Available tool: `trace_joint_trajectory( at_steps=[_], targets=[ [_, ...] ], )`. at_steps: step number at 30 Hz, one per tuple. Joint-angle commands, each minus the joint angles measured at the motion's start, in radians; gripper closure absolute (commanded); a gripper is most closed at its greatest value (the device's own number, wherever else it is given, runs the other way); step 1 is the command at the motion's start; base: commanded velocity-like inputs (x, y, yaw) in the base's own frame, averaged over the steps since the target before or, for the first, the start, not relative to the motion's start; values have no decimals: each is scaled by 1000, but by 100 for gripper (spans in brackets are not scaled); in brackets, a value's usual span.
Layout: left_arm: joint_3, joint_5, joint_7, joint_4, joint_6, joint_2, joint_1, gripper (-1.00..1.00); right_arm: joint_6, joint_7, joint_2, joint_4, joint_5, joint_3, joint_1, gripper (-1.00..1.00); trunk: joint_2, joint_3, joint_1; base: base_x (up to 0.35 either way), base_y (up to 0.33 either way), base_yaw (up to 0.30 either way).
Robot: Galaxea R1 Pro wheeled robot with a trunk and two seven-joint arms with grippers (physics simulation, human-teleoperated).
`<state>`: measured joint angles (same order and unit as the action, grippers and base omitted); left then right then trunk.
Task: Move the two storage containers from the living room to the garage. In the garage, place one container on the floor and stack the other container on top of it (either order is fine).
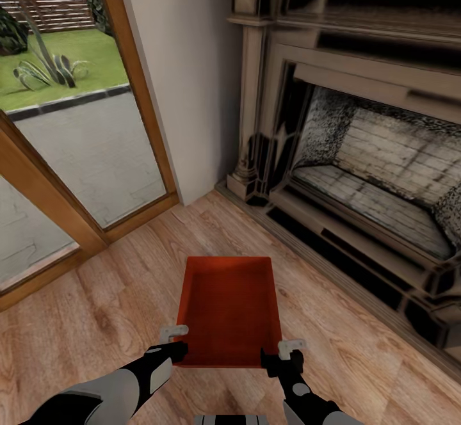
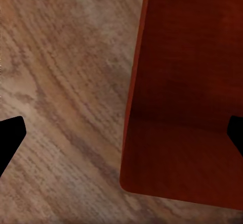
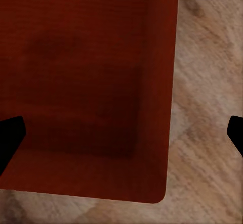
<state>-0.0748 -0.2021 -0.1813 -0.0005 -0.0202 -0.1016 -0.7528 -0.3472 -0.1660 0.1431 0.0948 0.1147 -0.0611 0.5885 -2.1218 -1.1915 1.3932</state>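
Observation:
One orange-red storage container [image 1: 229, 306] lies lengthwise in front of me on the light wood-plank floor [image 1: 115, 322] of the living room. My left gripper [image 1: 173, 343] is at its near left corner and open. In the left wrist view the left gripper [image 2: 121, 138] straddles the container's [image 2: 187, 82] side wall, one finger over the floor and one over the inside. My right gripper [image 1: 285, 350] is at the near right corner, also open. In the right wrist view the right gripper [image 3: 121, 135] spans the wall of the container [image 3: 86, 72] the same way. The garage is out of view.
A brick fireplace [image 1: 384, 175] with a dark raised hearth runs along the right, close to the container's right side. Wood-framed glass doors [image 1: 77, 156] stand at the left, with a white wall [image 1: 192, 79] between them and the fireplace. Bare wood floor lies left of the container.

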Motion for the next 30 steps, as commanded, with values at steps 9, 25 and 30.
trace_joint_trajectory(
  at_steps=[9,25,30],
  targets=[
    [-8,-10,-3,0,-5,1,0,-100,-6,-4,-15,-1,-9,1,1,-100,0,-1,0,0,0,0],
    [-8,-10,-4,0,-6,0,0,-100,-30,-4,-19,-1,-64,1,1,-100,0,-1,0,0,0,0],
    [-8,-10,-4,0,-6,0,0,-100,-30,-4,-19,-1,-64,1,1,-100,0,-1,0,0,0,0]
  ],
)
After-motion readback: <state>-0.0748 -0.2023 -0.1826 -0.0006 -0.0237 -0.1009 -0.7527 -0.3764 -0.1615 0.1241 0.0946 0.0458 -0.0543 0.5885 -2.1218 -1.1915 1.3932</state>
